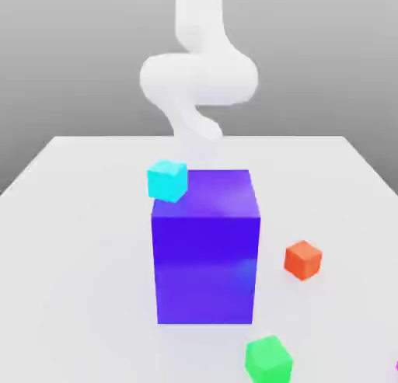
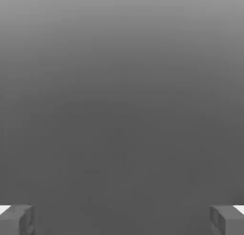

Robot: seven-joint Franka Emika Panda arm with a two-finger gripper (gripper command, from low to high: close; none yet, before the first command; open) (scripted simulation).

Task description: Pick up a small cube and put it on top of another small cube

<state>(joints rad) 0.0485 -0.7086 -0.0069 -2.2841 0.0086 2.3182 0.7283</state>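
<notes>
Status: the stacking has not begun, judging by the layout. No small cube rests on another. The cyan cube (image 1: 167, 179) sits at the upper corner of the large blue block (image 1: 205, 249), on the exterior view's left (whether it touches the block or lies behind it cannot be told). The orange cube (image 1: 303, 260) and green cube (image 1: 269, 359) lie apart on the bench (image 1: 78, 241), on the exterior view's right of the block.

The hand (image 2: 122, 219) has its fingers (image 2: 16, 219) spread wide, holding nothing. It faces plain grey background, so every cube lies well away from it. Pick, carry and place all remain.
</notes>
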